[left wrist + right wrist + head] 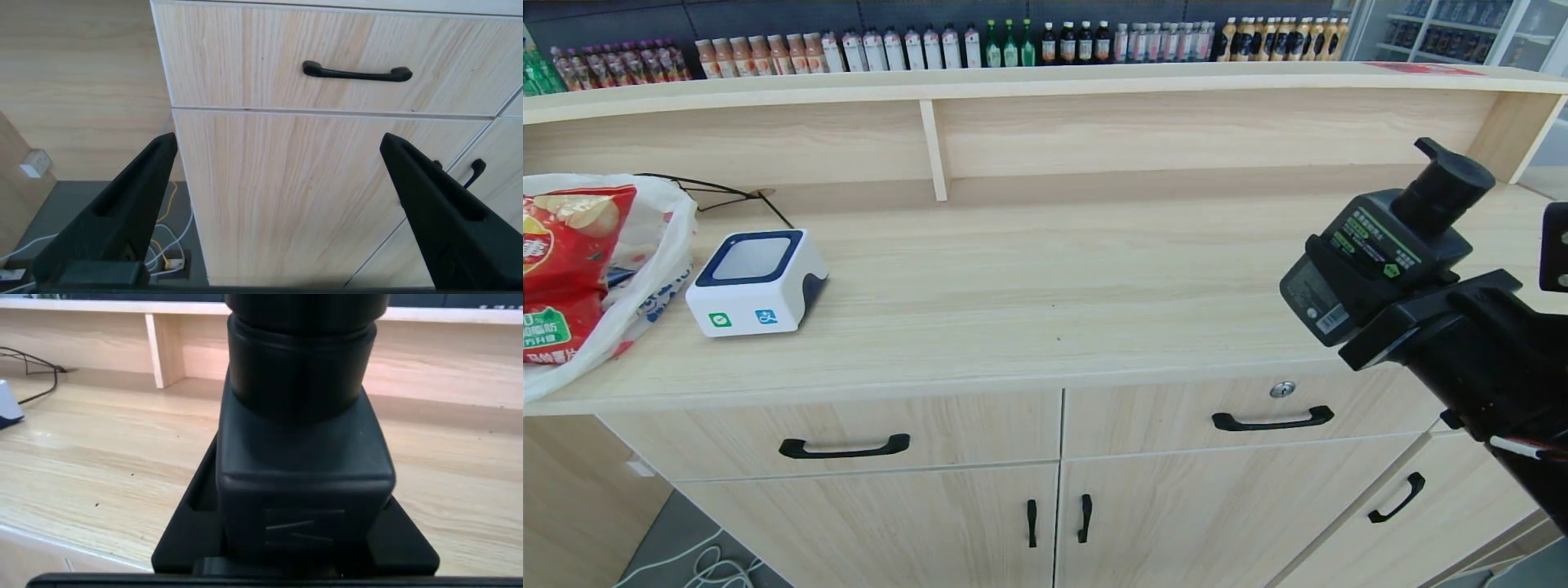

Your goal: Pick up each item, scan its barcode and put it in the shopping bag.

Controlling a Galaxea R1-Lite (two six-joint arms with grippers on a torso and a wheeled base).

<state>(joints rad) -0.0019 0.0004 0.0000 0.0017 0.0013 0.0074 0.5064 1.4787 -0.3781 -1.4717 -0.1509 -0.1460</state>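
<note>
Holding black bottle (pixel 1401 237) over counter (pixel 1054 286), right gripper (pixel 1380 322) jaws pinching it; left gripper (pixel 278 147) jaws spread. Next: barcode to scanner (pixel 757 282).

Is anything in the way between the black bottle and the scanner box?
No, nothing visible. The right gripper holds the black bottle over the right end of the counter; only plain wood lies between it and the scanner. The shopping bag lies just past the scanner.
</note>
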